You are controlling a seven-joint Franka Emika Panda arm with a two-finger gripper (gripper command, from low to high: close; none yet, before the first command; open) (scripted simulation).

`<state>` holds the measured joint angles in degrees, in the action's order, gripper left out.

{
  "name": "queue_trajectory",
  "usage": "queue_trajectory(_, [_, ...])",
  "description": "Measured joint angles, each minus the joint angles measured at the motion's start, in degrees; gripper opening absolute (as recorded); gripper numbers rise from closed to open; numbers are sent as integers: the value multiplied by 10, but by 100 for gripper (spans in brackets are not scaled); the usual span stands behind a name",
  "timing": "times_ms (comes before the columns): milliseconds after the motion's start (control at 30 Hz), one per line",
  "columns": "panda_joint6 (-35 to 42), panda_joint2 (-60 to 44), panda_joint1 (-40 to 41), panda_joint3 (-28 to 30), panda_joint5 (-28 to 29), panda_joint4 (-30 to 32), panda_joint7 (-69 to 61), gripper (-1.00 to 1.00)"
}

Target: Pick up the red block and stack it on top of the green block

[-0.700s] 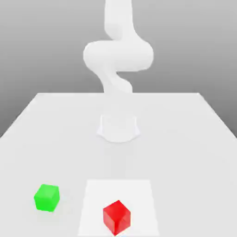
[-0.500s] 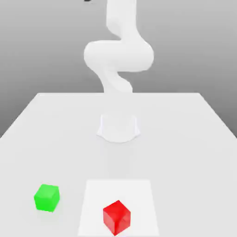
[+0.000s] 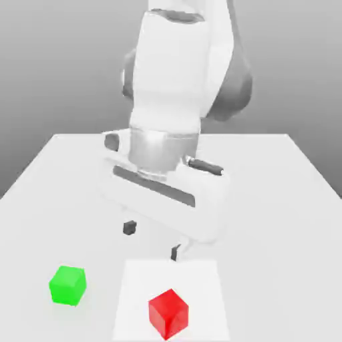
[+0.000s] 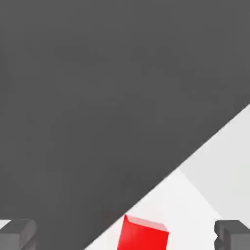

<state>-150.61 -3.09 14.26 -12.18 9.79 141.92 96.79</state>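
Note:
The red block [image 3: 168, 312] rests on a paler square patch near the table's front edge, with one corner turned toward the exterior camera. To the exterior view's left of it, the green block [image 3: 67, 285] sits on the table. My gripper [image 3: 152, 240] hangs above the table just behind the red block. It is open, its two dark fingertips [image 3: 129, 228] set wide apart with nothing between them. In the hand view the red block [image 4: 144, 234] lies between the two fingers [image 4: 233, 235] of the gripper [image 4: 125, 235], farther off than they are.
The white table [image 3: 287, 200] stretches wide around both blocks. The pale square patch [image 3: 200, 280] lies under the red block. The arm's large white body [image 3: 170, 100] leans over the table's middle. Dark floor [image 4: 97, 97] lies beyond the table edge.
The arm has swung forward and down from an upright pose, bringing the hand and open fingers over the table behind the red block. Neither block has moved.

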Motion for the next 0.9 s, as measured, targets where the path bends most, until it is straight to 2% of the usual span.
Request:
queue_trajectory(133, [-39,-74,-3,-2,-31,16,45,0])
queue_trajectory(267, [-103,-155,-23,24,-4,7,77,0])
queue_trajectory(300, [-118,-174,-30,32,4,4,84,-100])
queue_trajectory(533, [-122,-178,-31,34,6,3,86,-100])
queue_trajectory(700, [-50,-89,-11,8,-40,19,50,-100])
queue_trajectory(833, [-22,-31,58,62,-70,50,14,-100])
queue_trajectory(900, [-14,-3,125,97,-87,67,-6,-100])
